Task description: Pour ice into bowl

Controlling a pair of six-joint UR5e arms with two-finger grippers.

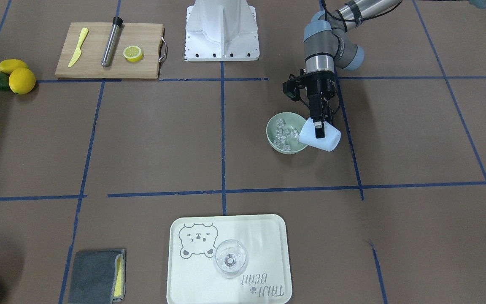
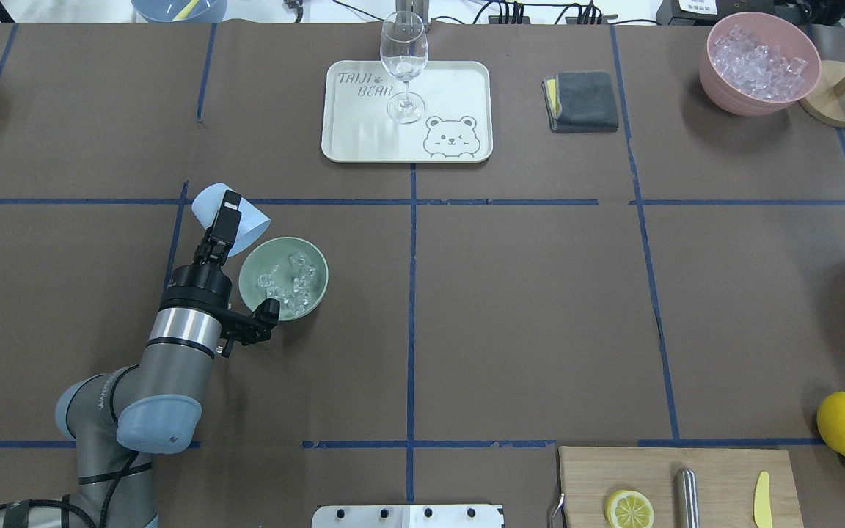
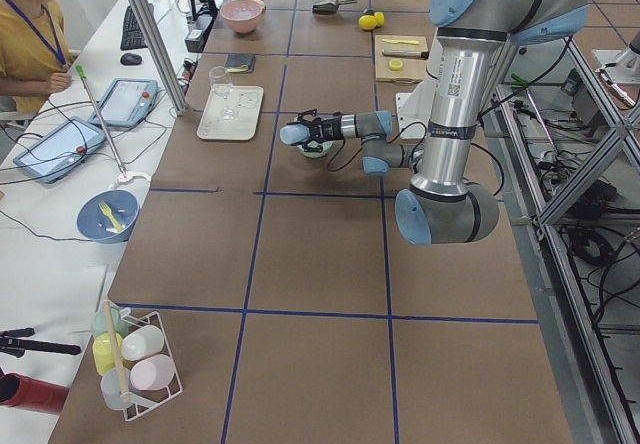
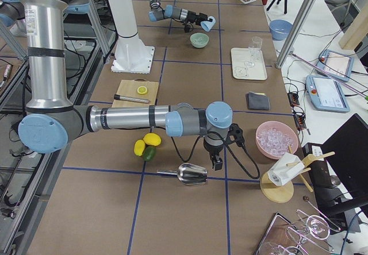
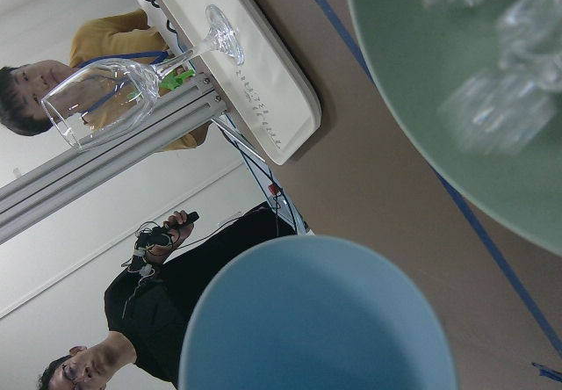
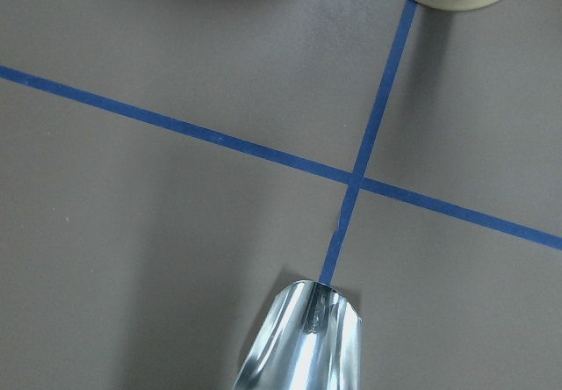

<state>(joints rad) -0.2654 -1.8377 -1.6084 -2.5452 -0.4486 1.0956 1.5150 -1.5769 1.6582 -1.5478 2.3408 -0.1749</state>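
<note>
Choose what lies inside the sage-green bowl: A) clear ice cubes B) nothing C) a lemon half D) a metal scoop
A: clear ice cubes lie heaped in the sage-green bowl, and the left hand holds a tipped light blue cup at its rim.

The brown surface carries the sage-green bowl just beside the left jaws, the tray and cutting board well apart.
</note>
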